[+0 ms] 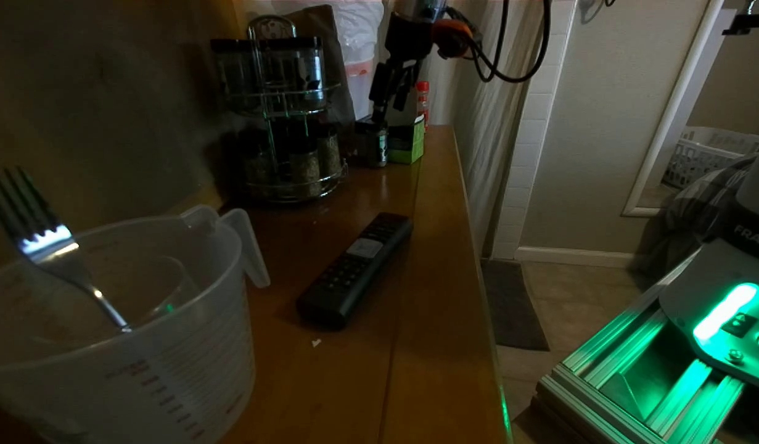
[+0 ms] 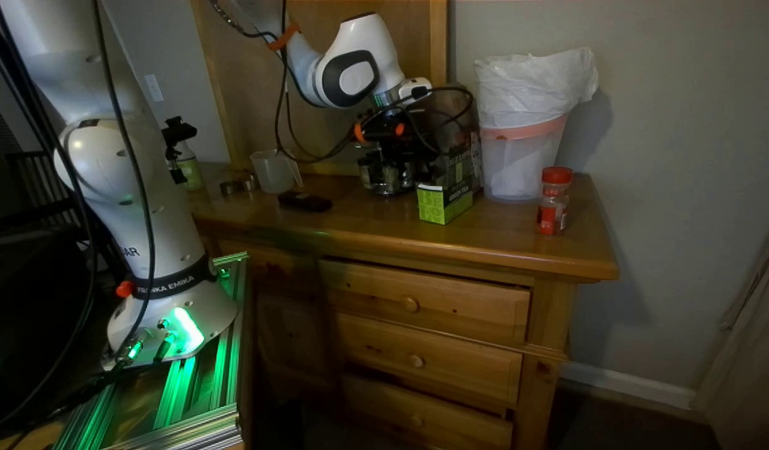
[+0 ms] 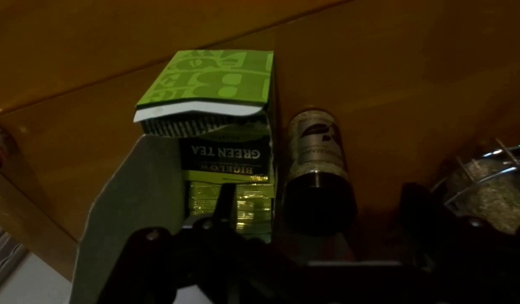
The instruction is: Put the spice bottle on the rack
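The spice bottle (image 3: 317, 145) is a small jar with a dark lid and pale label, standing on the wooden top in the wrist view. It also shows in an exterior view (image 1: 378, 148), between the rack and the tea box. My gripper (image 3: 318, 192) is open and empty above the bottle, one finger over the tea box side and one towards the rack. In an exterior view the gripper (image 1: 389, 111) points down just over the bottle's lid. The rack (image 1: 296, 114) is a two-tier metal carousel with jars; its edge shows in the wrist view (image 3: 475, 185).
The open green tea box (image 3: 226, 80) stands close beside the bottle. A red-topped bottle (image 2: 554, 203) and a lined bin (image 2: 521, 156) stand farther along. A black remote (image 1: 357, 268) and a measuring jug (image 1: 188, 345) with a fork lie on the other side of the rack.
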